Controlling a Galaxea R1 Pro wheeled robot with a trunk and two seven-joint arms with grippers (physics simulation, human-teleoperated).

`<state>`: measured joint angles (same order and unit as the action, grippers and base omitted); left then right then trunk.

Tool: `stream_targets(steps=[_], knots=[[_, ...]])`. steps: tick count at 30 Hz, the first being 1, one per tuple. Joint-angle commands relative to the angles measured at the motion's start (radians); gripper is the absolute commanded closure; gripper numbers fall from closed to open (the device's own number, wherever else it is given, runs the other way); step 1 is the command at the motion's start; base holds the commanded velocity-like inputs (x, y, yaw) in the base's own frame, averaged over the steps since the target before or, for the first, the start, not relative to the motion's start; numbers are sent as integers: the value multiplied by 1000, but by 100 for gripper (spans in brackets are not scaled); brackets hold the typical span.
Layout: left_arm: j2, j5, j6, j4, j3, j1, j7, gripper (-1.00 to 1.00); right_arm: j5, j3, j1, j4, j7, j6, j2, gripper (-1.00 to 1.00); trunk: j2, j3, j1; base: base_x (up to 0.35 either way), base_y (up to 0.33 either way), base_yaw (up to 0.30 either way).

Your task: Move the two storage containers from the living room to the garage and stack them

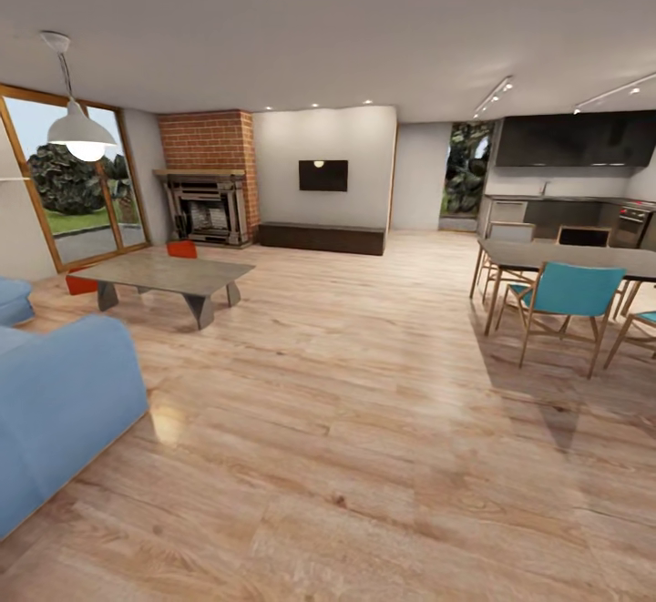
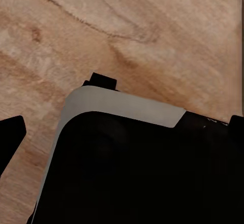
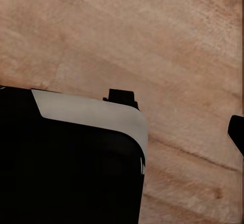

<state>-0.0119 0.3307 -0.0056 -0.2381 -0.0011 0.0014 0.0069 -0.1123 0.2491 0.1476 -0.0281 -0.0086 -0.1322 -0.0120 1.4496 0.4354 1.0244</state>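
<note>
Two orange-red storage containers (image 1: 180, 249) sit behind the coffee table (image 1: 173, 276), so it could clip a table leg reaching in; grippers' state I cannot tell.

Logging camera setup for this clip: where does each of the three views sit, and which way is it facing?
Head view: high on the robot, facing forward across the living room toward the coffee table, the two storage containers on the floor around it, and the fireplace.
Left wrist view: on the left arm, facing down at the wood plank floor; dark robot body with a grey edge shows.
Right wrist view: likewise facing down; dark body shows.
Shared: the plank floor.
</note>
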Motion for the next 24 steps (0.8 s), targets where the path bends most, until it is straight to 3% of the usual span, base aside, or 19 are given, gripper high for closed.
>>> stream_targets(steps=[1, 24], knots=[[0, 4, -1, -1, 0, 0, 1, -100, -10, 9, 1, -3, -1, -6, 0, -100, 0, 1, 1, 323, 0, 0], [1, 5, -3, 1, 0, 0, 1, -100, -11, 11, 1, -3, -16, -5, -6, -100, 0, 1, 1, 323, 0, 0]])
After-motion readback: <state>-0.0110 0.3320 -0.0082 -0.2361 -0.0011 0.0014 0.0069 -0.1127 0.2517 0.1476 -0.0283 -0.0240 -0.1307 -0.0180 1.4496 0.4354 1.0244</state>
